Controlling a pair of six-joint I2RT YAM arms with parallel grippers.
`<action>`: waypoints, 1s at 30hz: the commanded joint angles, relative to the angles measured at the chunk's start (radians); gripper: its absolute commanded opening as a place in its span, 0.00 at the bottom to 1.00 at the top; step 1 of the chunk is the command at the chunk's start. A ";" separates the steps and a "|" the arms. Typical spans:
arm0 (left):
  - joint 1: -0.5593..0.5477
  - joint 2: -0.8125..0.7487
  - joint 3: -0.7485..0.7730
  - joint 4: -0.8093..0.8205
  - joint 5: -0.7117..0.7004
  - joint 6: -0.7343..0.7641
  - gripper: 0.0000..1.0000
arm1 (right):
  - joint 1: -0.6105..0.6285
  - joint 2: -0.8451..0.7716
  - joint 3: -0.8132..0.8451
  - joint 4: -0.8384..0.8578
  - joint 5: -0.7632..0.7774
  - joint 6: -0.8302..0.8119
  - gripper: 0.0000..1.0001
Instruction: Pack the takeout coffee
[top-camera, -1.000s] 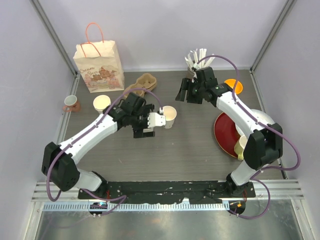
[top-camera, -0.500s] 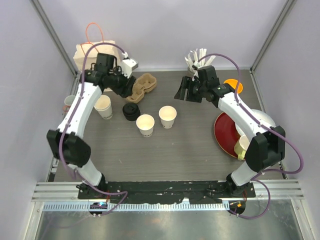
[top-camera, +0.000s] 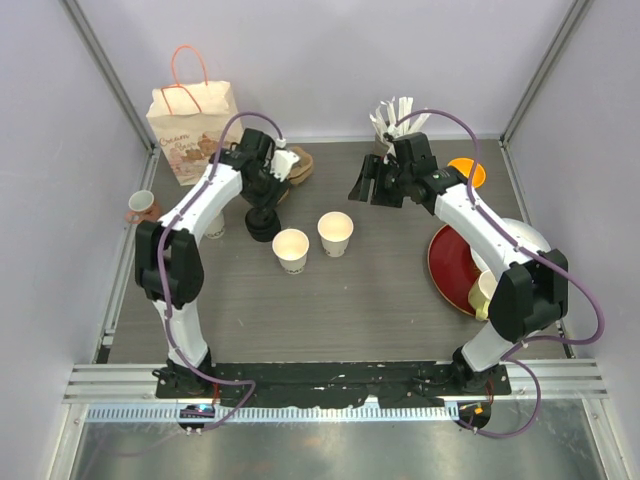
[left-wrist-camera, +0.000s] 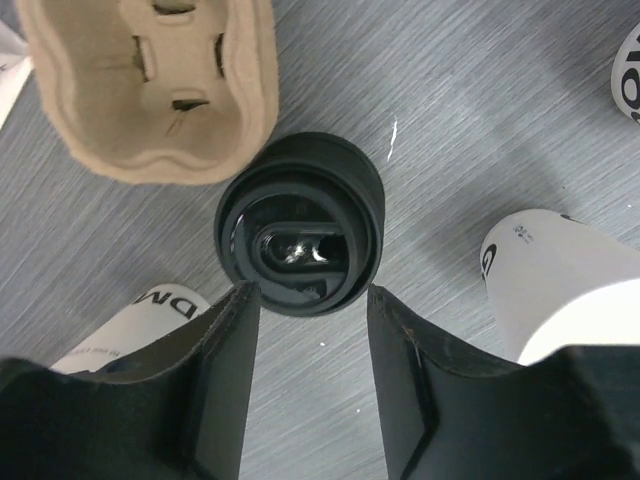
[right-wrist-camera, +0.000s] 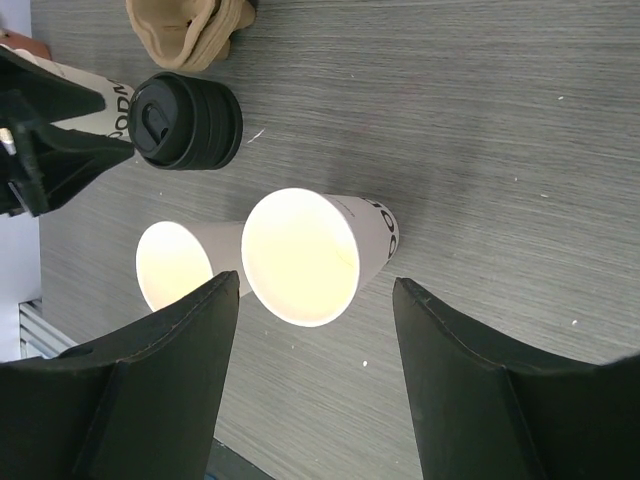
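Two cream-white paper cups stand open and lidless mid-table, one (top-camera: 336, 232) to the right and one (top-camera: 291, 249) nearer the front. Either may be the takeout coffee. A stack of black lids (top-camera: 263, 223) sits left of them. My left gripper (top-camera: 268, 195) hangs over that stack with its jaws open. In the left wrist view the black lids (left-wrist-camera: 300, 222) lie just past my left gripper (left-wrist-camera: 310, 295), with nothing between the fingers. My right gripper (top-camera: 362, 185) is open above the back of the table. Its wrist view shows my right gripper (right-wrist-camera: 316, 280) looking down on the right cup (right-wrist-camera: 300, 255).
A paper bag (top-camera: 195, 130) stands at the back left, a cardboard cup carrier (top-camera: 297, 165) beside it. A pinkish mug (top-camera: 141, 207) and a cup stack (top-camera: 214, 226) sit at the left. A red plate (top-camera: 448, 270), an orange bowl (top-camera: 468, 172) and a yellowish cup (top-camera: 485, 292) are on the right.
My left arm has swung from mid-table to the back left and now hangs over the black lids, its jaws narrower. A second single cup now stands mid-table. The right arm has barely moved.
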 joint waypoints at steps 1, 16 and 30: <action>-0.027 0.035 0.015 0.030 -0.009 0.007 0.48 | 0.003 -0.006 0.005 0.006 0.006 0.012 0.68; -0.029 0.092 -0.024 0.023 -0.053 0.030 0.35 | 0.005 0.011 0.014 0.008 -0.011 0.008 0.68; -0.029 0.106 -0.004 -0.003 -0.007 0.034 0.07 | 0.005 0.023 0.015 0.006 -0.027 0.001 0.68</action>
